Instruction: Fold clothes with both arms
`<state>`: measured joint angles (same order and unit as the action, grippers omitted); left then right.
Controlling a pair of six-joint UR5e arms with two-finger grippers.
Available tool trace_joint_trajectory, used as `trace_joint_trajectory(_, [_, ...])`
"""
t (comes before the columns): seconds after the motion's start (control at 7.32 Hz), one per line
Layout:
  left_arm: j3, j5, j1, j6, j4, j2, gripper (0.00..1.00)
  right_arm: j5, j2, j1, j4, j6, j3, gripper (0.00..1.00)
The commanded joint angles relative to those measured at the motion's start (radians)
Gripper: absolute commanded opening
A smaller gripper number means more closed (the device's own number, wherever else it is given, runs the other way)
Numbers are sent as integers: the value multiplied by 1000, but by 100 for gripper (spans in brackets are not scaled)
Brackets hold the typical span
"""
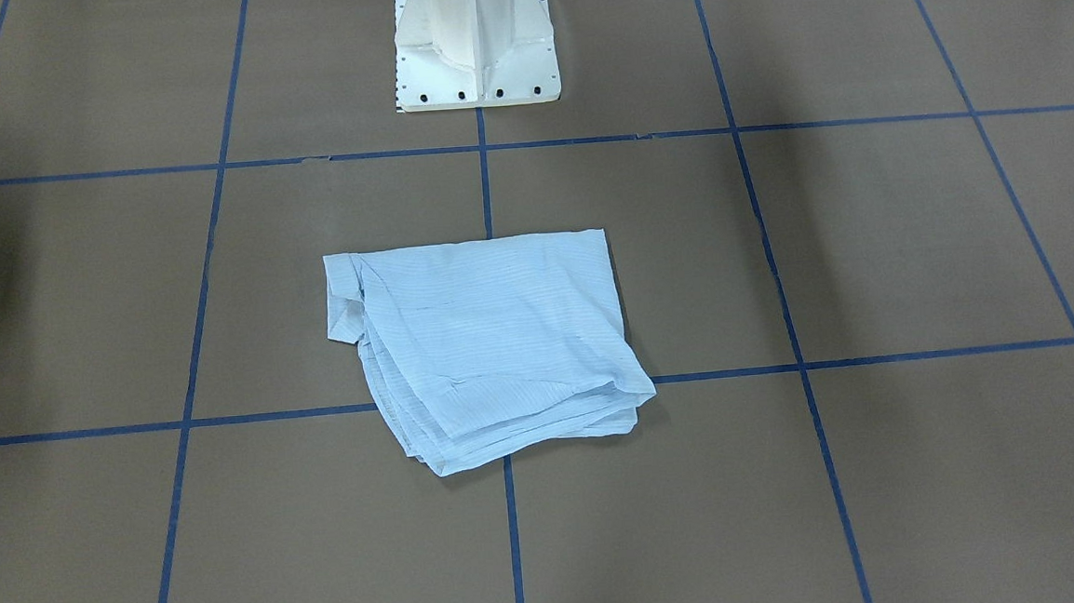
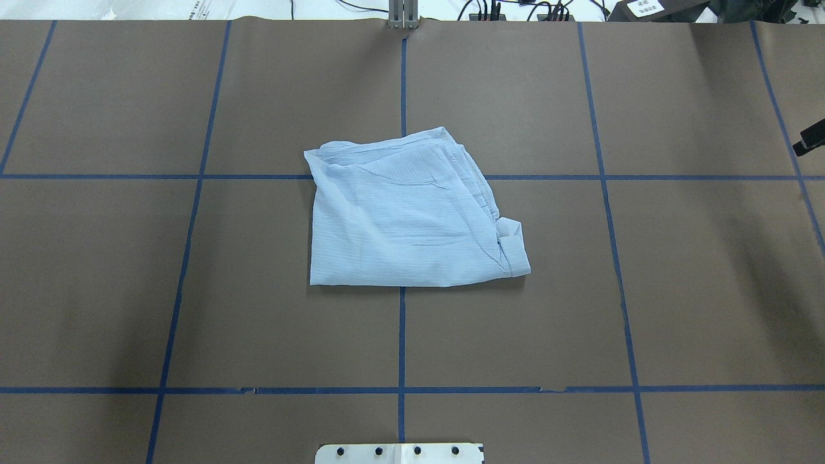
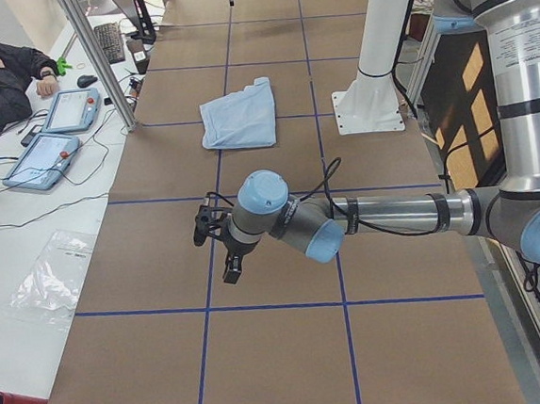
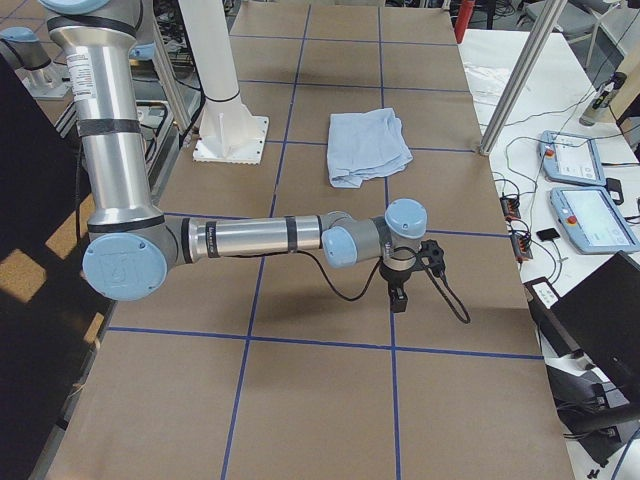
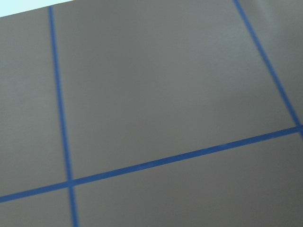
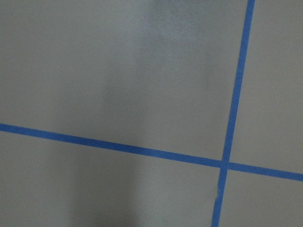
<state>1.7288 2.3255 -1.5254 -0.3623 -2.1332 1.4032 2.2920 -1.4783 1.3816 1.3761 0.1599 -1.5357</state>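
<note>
Front view: we find the shirt (image 1: 493, 341) folded into a stack on the desk (image 1: 869, 244), just before the pedestal (image 1: 475, 53). Overhead, one corner (image 2: 512, 248) pokes out. In the side views our left hand (image 3: 229, 267) and right hand (image 4: 397, 298) hang well apart from the pedestal; open or closed, we cannot tell. Folding looks finished; next, perhaps tuck that corner.

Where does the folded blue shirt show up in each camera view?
Front-facing: shirt centre, below white pedestal base, the shared landmark.
Overhead: shirt centre, above base.
Exterior left: shirt upper middle, left of base.
Exterior right: shirt upper middle, right of base.
Wrist views: not in view.
</note>
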Motion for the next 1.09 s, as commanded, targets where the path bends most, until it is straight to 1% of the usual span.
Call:
trace_joint_trajectory(0.0, [-63,0,-12,17,-1,-15,100,-9,-83,39,-32,-5,-26,100])
trace_joint_trajectory(0.14, [-61,-1,-12,41,12,-16,100,-8,-83,40,-32,-3,-15,100])
trace_joint_trajectory(0.27, [-67,-1,-10,42,57,-13,100,0,-77,62,-17,9,-18,100])
trace_joint_trajectory(0.41, [-36,-3,-9,42,178,8,100,0,-85,68,-12,9,-17,100])
trace_joint_trajectory(0.55, [10,-5,-4,42,272,11,100,0,-85,95,20,9,-15,100])
trace_joint_trajectory(0.68, [32,-20,-4,77,314,11,100,6,-82,128,58,9,-18,100])
trace_joint_trajectory(0.82, [28,-20,-9,179,359,10,100,27,-71,169,146,7,-32,100])
trace_joint_trajectory(0.96, [17,-20,-19,330,439,14,100,41,-74,184,208,3,-64,100])
